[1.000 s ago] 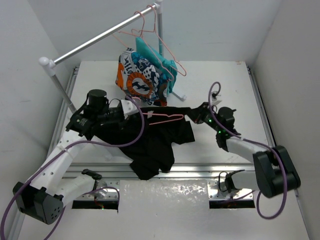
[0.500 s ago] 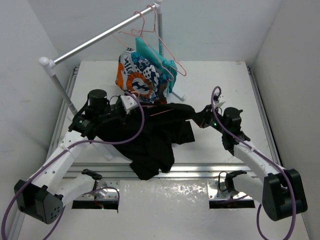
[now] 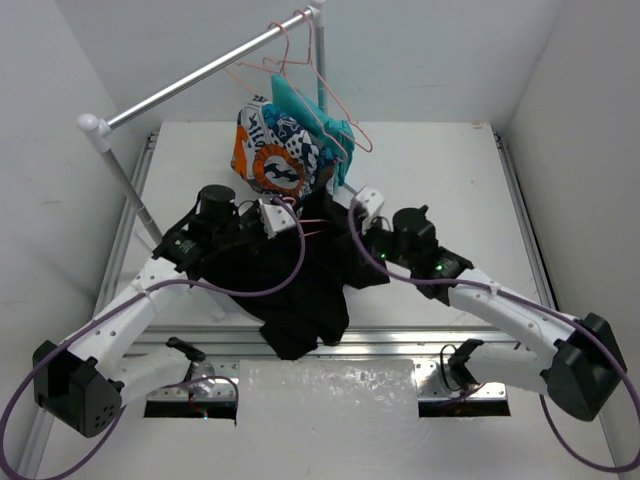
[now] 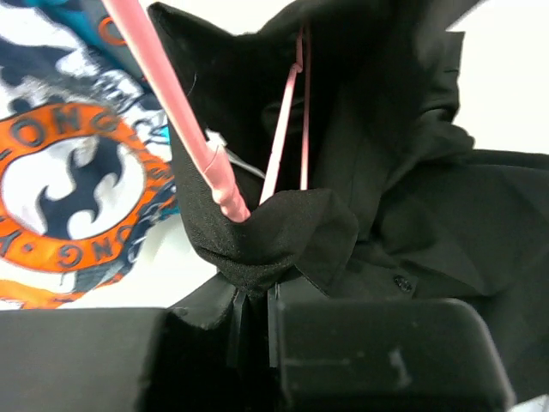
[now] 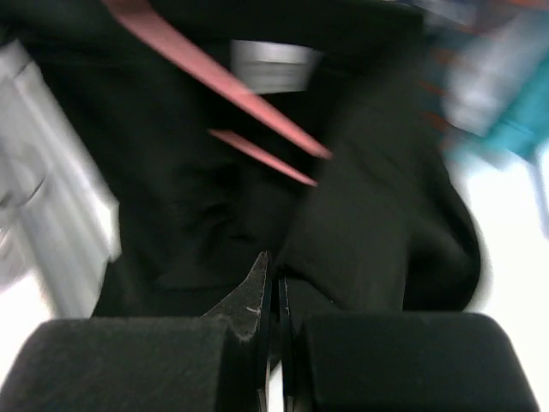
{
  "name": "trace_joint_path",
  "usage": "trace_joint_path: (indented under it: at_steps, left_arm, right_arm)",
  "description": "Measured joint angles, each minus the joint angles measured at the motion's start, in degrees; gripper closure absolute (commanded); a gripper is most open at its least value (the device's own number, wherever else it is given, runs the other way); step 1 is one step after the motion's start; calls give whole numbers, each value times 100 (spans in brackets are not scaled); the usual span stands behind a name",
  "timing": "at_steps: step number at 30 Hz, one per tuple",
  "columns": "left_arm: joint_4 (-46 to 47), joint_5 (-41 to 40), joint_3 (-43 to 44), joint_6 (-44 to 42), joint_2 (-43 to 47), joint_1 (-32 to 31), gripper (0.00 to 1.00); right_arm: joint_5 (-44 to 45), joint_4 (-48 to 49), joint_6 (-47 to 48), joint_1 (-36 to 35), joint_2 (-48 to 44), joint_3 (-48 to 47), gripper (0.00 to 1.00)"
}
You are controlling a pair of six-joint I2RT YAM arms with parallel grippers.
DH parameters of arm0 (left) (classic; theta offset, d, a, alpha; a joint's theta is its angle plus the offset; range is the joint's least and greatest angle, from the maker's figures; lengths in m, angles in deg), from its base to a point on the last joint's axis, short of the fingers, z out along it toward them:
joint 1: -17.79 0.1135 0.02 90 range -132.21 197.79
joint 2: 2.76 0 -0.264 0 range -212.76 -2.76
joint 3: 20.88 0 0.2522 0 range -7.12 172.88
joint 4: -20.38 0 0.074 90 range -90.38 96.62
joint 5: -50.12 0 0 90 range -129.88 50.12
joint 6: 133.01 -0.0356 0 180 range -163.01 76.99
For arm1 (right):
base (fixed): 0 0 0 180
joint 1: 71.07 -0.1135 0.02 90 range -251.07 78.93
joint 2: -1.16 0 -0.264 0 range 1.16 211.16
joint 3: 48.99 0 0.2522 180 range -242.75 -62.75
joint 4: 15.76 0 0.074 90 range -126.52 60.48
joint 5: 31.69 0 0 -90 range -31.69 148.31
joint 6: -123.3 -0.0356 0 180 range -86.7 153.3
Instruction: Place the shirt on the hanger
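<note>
The black shirt lies bunched in the middle of the table, its top edge lifted between my two grippers. My left gripper is shut on a fold of the shirt; its jaws pinch black fabric. The pink wire hanger runs from the upper left down into that fold, and a short piece of it shows in the top view. My right gripper is shut on the shirt too, pinching an edge of the fabric below the hanger's pink wires. That view is blurred.
A metal clothes rail crosses the back left, with spare pink hangers on it. The teal garment and the orange-blue-white patterned garment hang just behind the grippers. The rack's foot sits beside my right gripper.
My right gripper has moved towards the left one, which has stayed about where it was. The right arm swung far to the left. The shirt's top edge has bunched up over the hanger, hiding most of it.
</note>
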Motion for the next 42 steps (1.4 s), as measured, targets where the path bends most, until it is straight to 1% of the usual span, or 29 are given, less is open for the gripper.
trace_joint_path:
  at_steps: [4,6,7,8,9,11,12,13,14,16,17,18,20,21,23,26,31,34,38,42]
  left_arm:
    - [-103,501,0,-39,7,-7,100]
    - [-136,750,0,-39,33,-7,100]
    - [-153,839,0,-39,50,-7,100]
    - [-166,916,0,-39,72,-7,100]
    - [-173,986,0,-42,96,-7,100]
    - [-175,1110,0,-59,127,-7,100]
    - [-177,1174,0,-72,138,-7,100]
    - [-177,1228,0,-85,142,-7,100]
    - [-170,1274,-11,-85,153,-7,100]
    - [-162,1373,-52,-90,160,-7,100]
    - [-155,1405,-83,-90,160,-7,100]
    - [-149,1440,-118,-92,160,-7,100]
    - [-146,1495,-175,-103,157,-7,100]
    - [-146,1521,-197,-105,157,-7,100]
    - [-149,1556,-216,-118,157,-7,100]
    - [-146,1622,-219,-153,160,-7,100]
    - [-214,1692,-219,-249,229,-7,100]
    - [-280,1716,-219,-352,315,-7,100]
    - [-297,1681,-225,-498,334,9,100]
    - [-339,1687,-236,-590,328,9,100]
  right_arm:
    - [-483,-116,769,-673,284,-116,100]
    - [-813,-229,1082,-820,317,-59,94]
    - [-938,-232,1213,-835,280,31,85]
    - [-1027,-234,1322,-837,195,168,54]
    - [-1084,-264,1375,-837,94,299,43]
    - [-1121,-354,1530,-837,-192,588,30]
    - [-1104,-470,1576,-833,-313,664,26]
    - [-1102,-533,1582,-833,-529,745,24]
    - [-1106,-625,1598,-833,-717,774,24]
    - [-1239,-732,1600,-817,-1174,774,29]
    - [-1349,-765,1611,-811,-1386,741,33]
    - [-1495,-793,1631,-811,-1539,673,40]
    - [-1803,-791,1690,-811,-1609,474,46]
    - [-1932,-802,1720,-811,-1558,348,54]
    - [-2103,-837,1792,-813,-1283,61,54]
    - [-2173,-837,1858,-811,-614,-389,54]
    - [-1989,-911,2022,-791,420,-1012,56]
    - [-1919,-964,2107,-715,841,-1333,57]
    - [-1904,-1051,2153,-693,929,-1381,58]
    - [-1910,-1104,2197,-691,778,-1381,59]
